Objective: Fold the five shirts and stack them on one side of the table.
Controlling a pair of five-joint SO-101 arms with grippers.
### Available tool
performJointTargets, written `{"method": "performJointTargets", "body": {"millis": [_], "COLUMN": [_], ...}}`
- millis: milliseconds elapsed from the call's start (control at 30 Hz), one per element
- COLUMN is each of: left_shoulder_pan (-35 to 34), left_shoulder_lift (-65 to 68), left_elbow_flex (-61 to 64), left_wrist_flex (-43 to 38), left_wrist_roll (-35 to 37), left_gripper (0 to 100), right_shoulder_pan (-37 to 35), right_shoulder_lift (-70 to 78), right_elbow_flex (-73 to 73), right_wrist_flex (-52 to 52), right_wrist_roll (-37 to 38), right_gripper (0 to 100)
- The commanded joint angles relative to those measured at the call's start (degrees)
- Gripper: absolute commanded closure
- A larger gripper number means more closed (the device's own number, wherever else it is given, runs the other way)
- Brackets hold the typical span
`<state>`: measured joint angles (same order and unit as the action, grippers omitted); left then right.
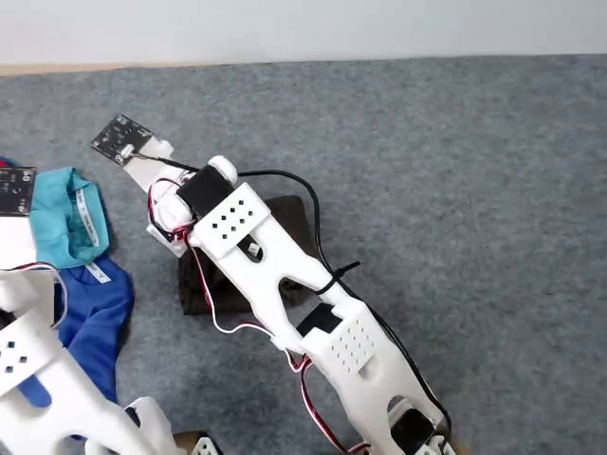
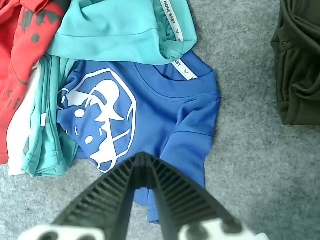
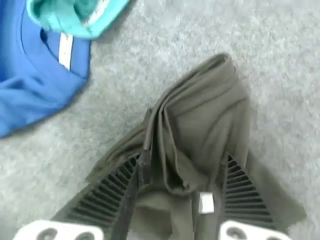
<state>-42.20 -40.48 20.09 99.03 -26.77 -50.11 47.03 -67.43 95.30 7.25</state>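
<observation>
A dark olive shirt (image 3: 200,120) lies bunched on the grey carpet, and my right gripper (image 3: 185,157) stands open over it with one finger on either side of its folds. From above, the right arm (image 1: 285,275) covers most of that olive shirt (image 1: 289,213). My left gripper (image 2: 142,157) is shut and empty, hovering above a blue shirt (image 2: 165,100) with a white print. A teal shirt (image 2: 115,30) overlaps the blue one's collar. A red shirt (image 2: 20,60) and a white shirt (image 2: 42,130) lie beside it. The left arm (image 1: 38,379) is over the blue shirt (image 1: 100,313).
Grey carpet (image 1: 455,190) covers the table, with open room to the right and at the back. The table's far edge meets a pale wall (image 1: 303,28). Cables (image 1: 313,213) run along the right arm.
</observation>
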Motion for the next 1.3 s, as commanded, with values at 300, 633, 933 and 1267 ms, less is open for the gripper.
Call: {"method": "performJointTargets", "body": {"millis": [300,633,933,1267], "left_shoulder_pan": [-0.2,-0.2,-0.2,-0.2], "left_shoulder_lift": [-1.1,-1.1,-1.1,-1.1], "left_elbow_flex": [-0.1,0.2,4.2,3.8], "left_wrist_flex": [0.7,0.9,0.5,0.5], "left_wrist_roll": [0.0,0.0,0.0,0.0], "left_gripper": [100,100,100,100], "right_shoulder_pan": [-0.7,1.0,-4.7,-8.7], "right_shoulder_lift": [-2.3,6.6,9.0,6.3], "right_elbow_flex": [5.9,5.8,5.8,-0.4], "right_wrist_flex": [6.7,5.4,4.2,6.1], "right_wrist_roll": [-0.9,-0.8,-0.6,-0.4], "right_gripper": [76.8,76.8,84.7,95.9]}}
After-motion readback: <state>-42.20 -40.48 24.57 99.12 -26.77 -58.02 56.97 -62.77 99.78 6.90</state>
